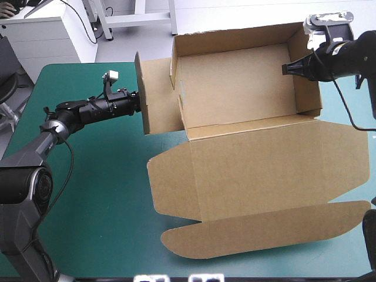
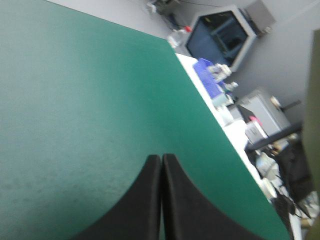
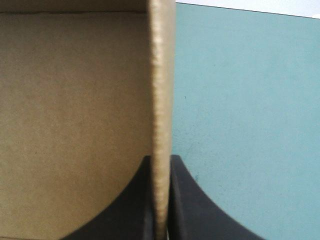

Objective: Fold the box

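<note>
The brown box (image 1: 235,88) stands as an open tray at the table's far side, its walls raised. Its lid (image 1: 264,170) lies flat toward the near edge. My right gripper (image 1: 286,69) is shut on the tray's right wall (image 1: 305,82). In the right wrist view the wall's edge (image 3: 162,75) runs up from between the fingers (image 3: 161,170), with the tray's inside on one side. My left gripper (image 1: 138,101) is at the outer face of the upright left flap (image 1: 155,97). In the left wrist view its fingers (image 2: 161,160) meet with nothing between them.
The lid's tuck flap (image 1: 264,232) reaches close to the table's near edge. Bare teal-green cover (image 1: 88,194) lies left of the box under my left arm. A strip of brown board (image 2: 312,125) shows beside the left gripper.
</note>
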Controlling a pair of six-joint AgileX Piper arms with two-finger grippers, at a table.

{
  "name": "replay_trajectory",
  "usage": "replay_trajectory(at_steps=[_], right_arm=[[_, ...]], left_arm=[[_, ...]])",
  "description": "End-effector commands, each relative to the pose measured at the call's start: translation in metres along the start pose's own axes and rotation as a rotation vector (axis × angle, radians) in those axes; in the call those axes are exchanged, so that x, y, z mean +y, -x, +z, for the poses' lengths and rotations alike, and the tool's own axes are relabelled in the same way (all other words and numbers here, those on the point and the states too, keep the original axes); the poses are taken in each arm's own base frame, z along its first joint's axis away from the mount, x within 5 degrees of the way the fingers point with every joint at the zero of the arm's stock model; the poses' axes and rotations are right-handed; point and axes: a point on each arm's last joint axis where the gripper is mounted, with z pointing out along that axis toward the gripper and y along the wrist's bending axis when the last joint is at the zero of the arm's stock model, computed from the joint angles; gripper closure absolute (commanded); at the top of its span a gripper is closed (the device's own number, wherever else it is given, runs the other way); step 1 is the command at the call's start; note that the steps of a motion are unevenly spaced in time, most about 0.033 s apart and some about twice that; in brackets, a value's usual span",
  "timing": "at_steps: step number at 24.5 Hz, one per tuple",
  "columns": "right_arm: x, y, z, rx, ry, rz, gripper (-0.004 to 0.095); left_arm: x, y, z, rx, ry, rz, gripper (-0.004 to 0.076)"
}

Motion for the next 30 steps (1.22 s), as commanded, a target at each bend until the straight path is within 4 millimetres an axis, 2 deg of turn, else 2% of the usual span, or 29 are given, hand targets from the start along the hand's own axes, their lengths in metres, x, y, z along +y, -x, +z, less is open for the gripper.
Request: replay_trajectory(at_steps=[1, 6, 8, 10, 14, 17, 20, 24, 26, 27, 30], right_arm=[[-0.001, 0.004, -0.012, -0.036, 0.007, 0.005, 0.0926], [-0.004, 0.004, 0.015, 0.02, 0.011, 0.006, 0.0926], [-0.004, 0.004, 0.023, 0.036, 0.013, 0.002, 0.0926], [-0.003, 0.004, 0.028, 0.043, 0.015, -0.012, 0.0926], [0.004, 0.006, 0.036, 0.042, 0.02, -0.045, 0.0926], [0.009, 0.005, 0.039, 0.051, 0.01, -0.074, 0.0926], [0.01, 0.005, 0.039, 0.056, 0.008, -0.077, 0.0926], [0.008, 0.005, 0.039, 0.057, -0.005, -0.082, 0.0926], [0.008, 0.005, 0.039, 0.055, -0.005, -0.082, 0.0926], [0.008, 0.005, 0.039, 0.055, -0.005, -0.082, 0.0926], [0.008, 0.005, 0.039, 0.057, -0.005, -0.082, 0.0925]], left_arm=[[-0.064, 0.035, -0.014, -0.125, -0.319, 0.09, 0.0732], [-0.102, 0.048, -0.03, -0.151, -0.358, 0.166, 0.0733], [-0.11, 0.049, -0.033, -0.157, -0.364, 0.183, 0.0732], [-0.116, 0.048, -0.031, -0.15, -0.376, 0.188, 0.0732], [-0.131, 0.037, -0.014, -0.095, -0.43, 0.14, 0.0732], [-0.136, 0.034, -0.01, -0.075, -0.445, 0.109, 0.0716], [-0.134, 0.038, -0.016, -0.079, -0.435, 0.058, 0.0619], [-0.135, 0.041, -0.026, -0.071, -0.413, 0.025, 0.0364], [-0.137, 0.041, -0.027, -0.065, -0.411, 0.015, 0.0279], [-0.136, 0.041, -0.027, -0.061, -0.409, 0.015, 0.0257], [-0.131, 0.036, -0.024, -0.002, -0.334, 0.007, 0.0261]])
